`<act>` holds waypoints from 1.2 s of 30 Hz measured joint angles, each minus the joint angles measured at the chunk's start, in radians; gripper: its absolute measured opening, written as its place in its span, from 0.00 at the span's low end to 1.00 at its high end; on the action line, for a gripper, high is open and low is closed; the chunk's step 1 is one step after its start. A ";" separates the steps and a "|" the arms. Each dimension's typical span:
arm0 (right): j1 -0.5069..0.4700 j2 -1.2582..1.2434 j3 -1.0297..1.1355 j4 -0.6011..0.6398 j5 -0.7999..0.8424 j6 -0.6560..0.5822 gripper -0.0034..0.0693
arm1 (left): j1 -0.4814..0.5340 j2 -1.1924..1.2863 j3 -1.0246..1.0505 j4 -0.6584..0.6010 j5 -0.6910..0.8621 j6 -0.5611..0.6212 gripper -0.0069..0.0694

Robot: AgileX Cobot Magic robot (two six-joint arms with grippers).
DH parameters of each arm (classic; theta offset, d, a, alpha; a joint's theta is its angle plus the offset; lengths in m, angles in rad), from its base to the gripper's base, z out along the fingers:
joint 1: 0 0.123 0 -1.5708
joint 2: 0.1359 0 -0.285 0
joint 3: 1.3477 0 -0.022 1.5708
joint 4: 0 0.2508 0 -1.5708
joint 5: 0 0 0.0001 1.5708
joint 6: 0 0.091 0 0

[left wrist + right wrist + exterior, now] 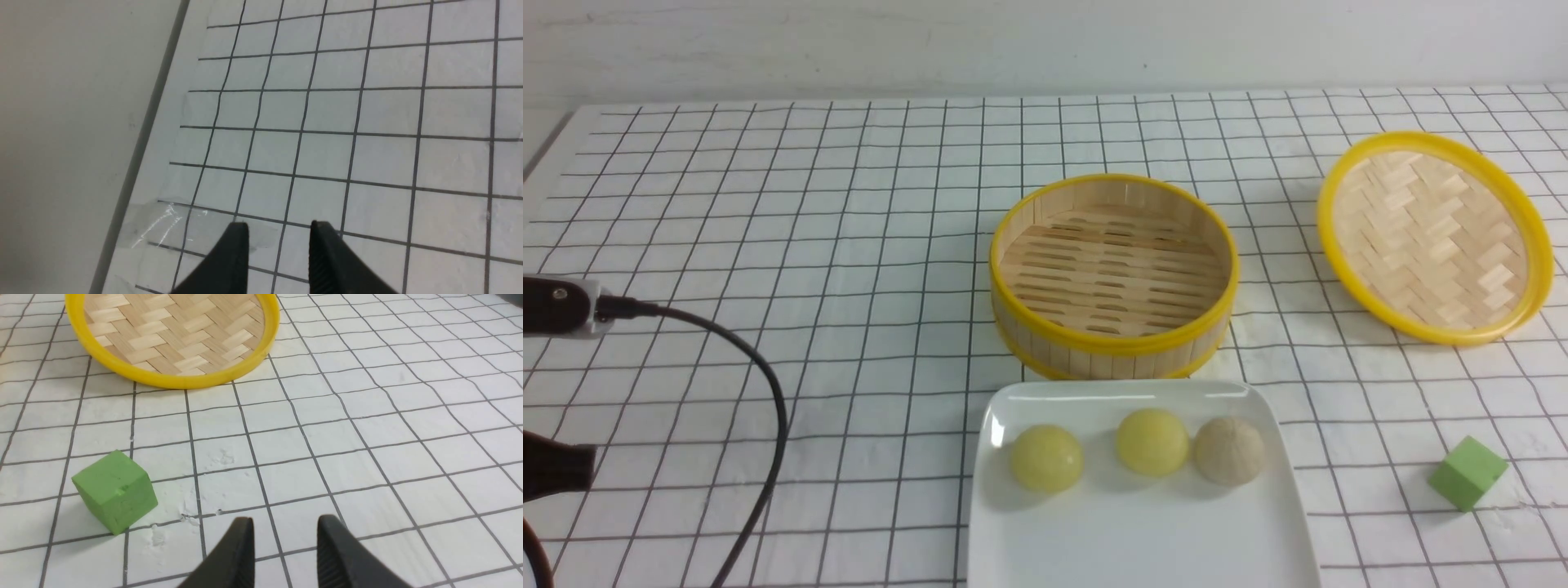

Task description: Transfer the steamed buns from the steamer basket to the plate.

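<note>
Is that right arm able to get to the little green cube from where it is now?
Probably yes. The right gripper hangs open and empty over the cloth, and the green cube sits nearby with bare cloth between them; the lid lies farther off.

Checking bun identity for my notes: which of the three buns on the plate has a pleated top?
The beige-whitish bun, at the robot's right end of the row on the plate. The other two buns are pale yellow and smooth.
</note>
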 joint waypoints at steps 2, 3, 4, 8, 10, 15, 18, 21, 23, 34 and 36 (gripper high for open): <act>0.000 0.000 0.000 0.000 0.000 0.000 0.38 | 0.011 0.001 0.000 0.004 -0.028 -0.016 0.41; 0.000 0.000 0.000 0.000 0.000 0.001 0.38 | 0.024 0.001 0.000 0.007 -0.061 -0.032 0.41; 0.000 0.000 0.000 0.000 0.001 0.001 0.38 | 0.040 0.001 0.004 0.012 -0.124 -0.050 0.41; 0.000 0.000 0.000 0.000 0.001 0.003 0.38 | 0.097 -0.017 0.053 0.062 -0.504 -0.108 0.41; 0.000 0.000 0.000 0.000 0.001 0.003 0.38 | 0.123 -0.027 0.077 0.103 -0.641 -0.142 0.41; 0.000 0.000 0.000 0.000 0.001 0.003 0.38 | 0.204 -0.088 0.193 0.334 -1.034 -0.319 0.41; 0.000 0.000 0.000 0.000 0.001 0.003 0.38 | 0.236 -0.153 0.268 0.460 -1.063 -0.444 0.41; 0.000 0.000 0.000 0.000 0.001 0.003 0.38 | 0.253 -0.235 0.352 0.515 -1.011 -0.548 0.41; 0.000 0.000 0.000 0.000 0.001 0.003 0.38 | 0.256 -0.285 0.393 0.521 -0.971 -0.587 0.41; 0.000 0.000 0.000 0.000 0.001 0.003 0.38 | 0.260 -0.673 0.603 0.522 -0.853 -0.685 0.41; 0.000 0.000 0.000 0.000 0.001 0.003 0.38 | 0.270 -0.701 0.606 0.522 -0.849 -0.698 0.41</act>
